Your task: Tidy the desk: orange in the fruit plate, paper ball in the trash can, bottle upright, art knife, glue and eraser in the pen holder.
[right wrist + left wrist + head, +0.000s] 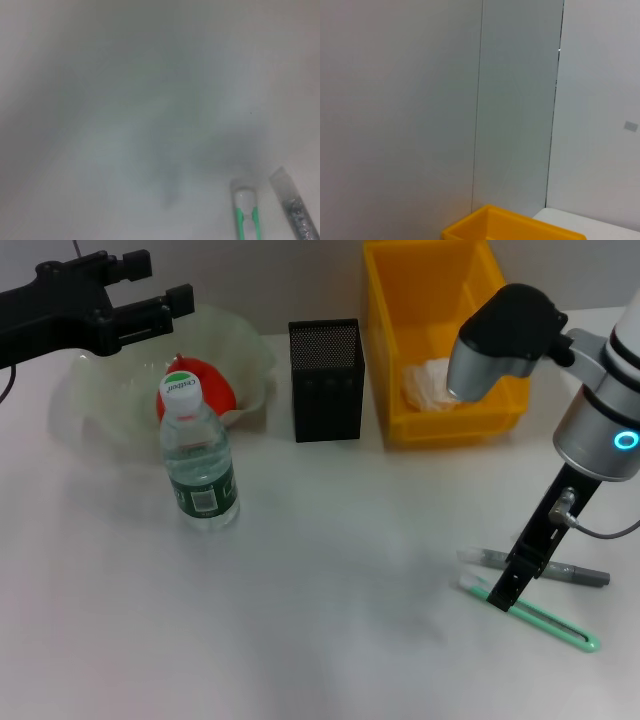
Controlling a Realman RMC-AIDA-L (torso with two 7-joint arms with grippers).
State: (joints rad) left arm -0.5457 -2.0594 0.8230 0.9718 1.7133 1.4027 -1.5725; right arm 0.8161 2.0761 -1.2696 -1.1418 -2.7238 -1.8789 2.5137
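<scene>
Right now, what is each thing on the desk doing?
Bottle: standing upright, cap on.
Orange: in the fruit plate.
Paper ball: inside the yellow bin.
Pen holder: upright.
Green art knife: lying flat.
Grey glue pen: lying flat beside it.
Right tool: down at the knife.
Left tool: raised above the plate, open.

Left arm, up by the fruit plate (215, 350): all matte black, blocky links. Left gripper (160, 285) is black too, two long flat prongs, thin dark cable trailing off the arm. Right arm, over by the yellow bin (385, 350): white and silver rounded segments, glowing cyan ring light on the silver joint, black cap with grey cylinder. Right gripper (505, 595) is a slim black bar, small silver connector, grey cable looping off it.
</scene>
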